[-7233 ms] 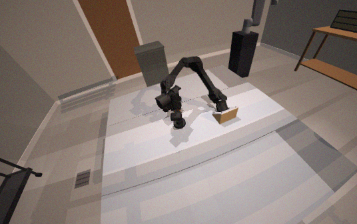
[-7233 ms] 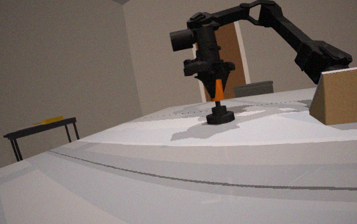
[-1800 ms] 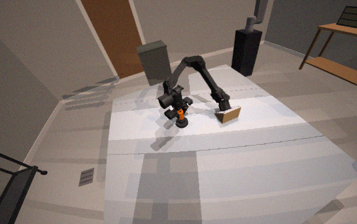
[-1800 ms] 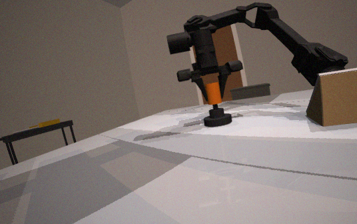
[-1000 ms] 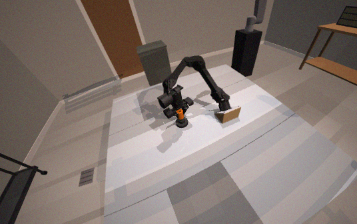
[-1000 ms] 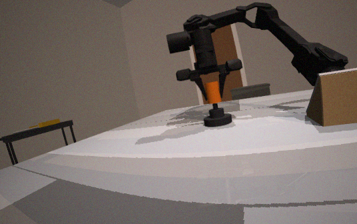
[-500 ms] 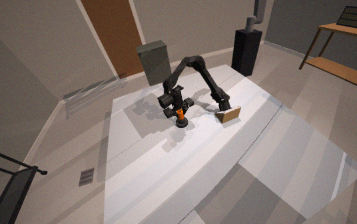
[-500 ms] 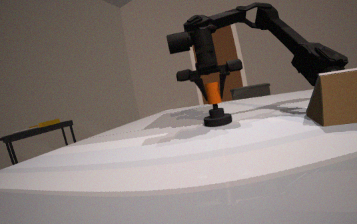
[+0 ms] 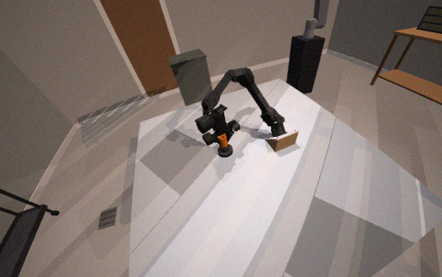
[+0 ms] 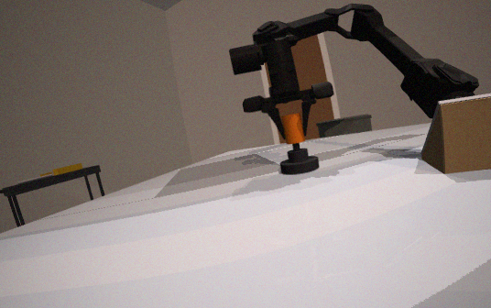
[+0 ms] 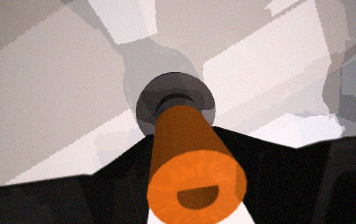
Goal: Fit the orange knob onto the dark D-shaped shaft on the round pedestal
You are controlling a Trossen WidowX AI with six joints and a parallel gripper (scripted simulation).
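Pale, light-streaked tabletop (image 9: 198,223) (image 10: 206,247) lies beneath the parallel-jaw gripper (image 9: 223,135) (image 10: 293,124) (image 11: 200,165), its fingers part-open and clamped on the orange knob (image 9: 223,141) (image 10: 293,128) (image 11: 185,130), upright above the round pedestal (image 9: 225,152) (image 10: 300,164) (image 11: 174,82), a stretch of dark shaft (image 10: 296,146) showing between. Likely light, rigid and smooth enough to twist in the grip, the cylinder seems best held squarely by its sides, top free.

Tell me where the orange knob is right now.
In the exterior view, the orange knob is between the gripper's fingers, right above the round pedestal.
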